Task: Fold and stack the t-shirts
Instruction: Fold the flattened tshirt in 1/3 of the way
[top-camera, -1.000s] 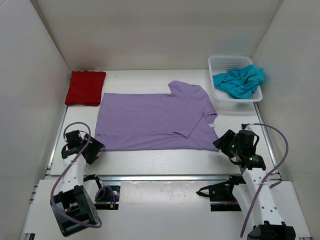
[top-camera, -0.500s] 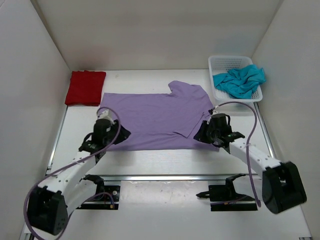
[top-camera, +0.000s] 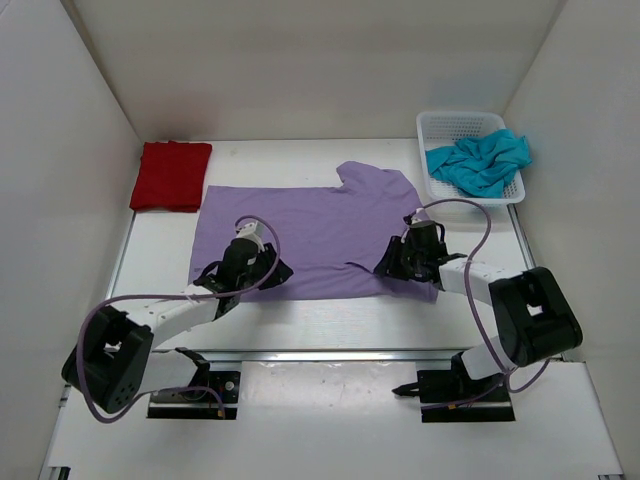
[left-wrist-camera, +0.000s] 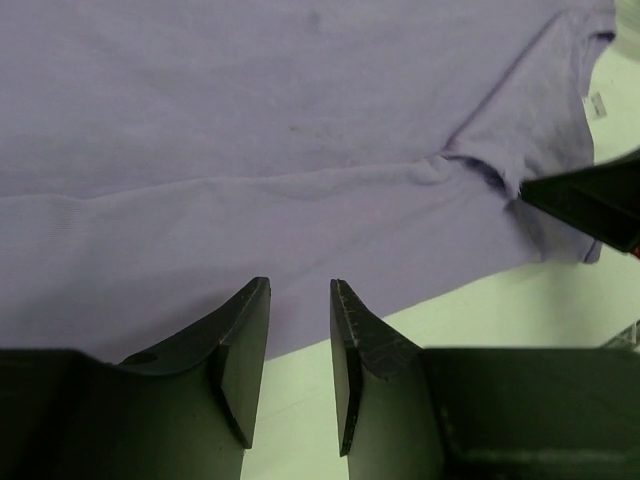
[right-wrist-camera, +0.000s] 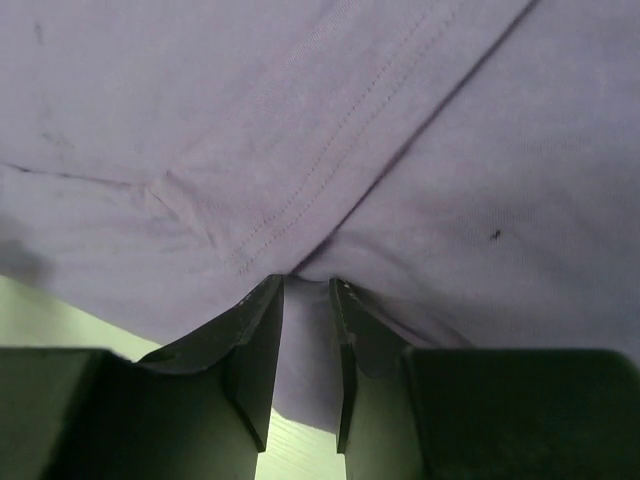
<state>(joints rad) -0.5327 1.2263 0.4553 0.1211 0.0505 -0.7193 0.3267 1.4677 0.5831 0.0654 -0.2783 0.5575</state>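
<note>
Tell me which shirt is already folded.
The red t-shirt, folded square at back left; the purple t-shirt lies spread out, the teal t-shirt crumpled in the basket.

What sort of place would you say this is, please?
Probably a robotics lab test cell rather than a home. Plain white walls box in a white table, two robot arms are mounted at its near edge, and a purple shirt lies spread out for folding.

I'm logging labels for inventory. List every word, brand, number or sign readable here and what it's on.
No text can be read anywhere.
The white tag on the lavender t-shirt: print too small and blurred to read.
The red t-shirt, teal t-shirt and basket: no markings visible.
</note>
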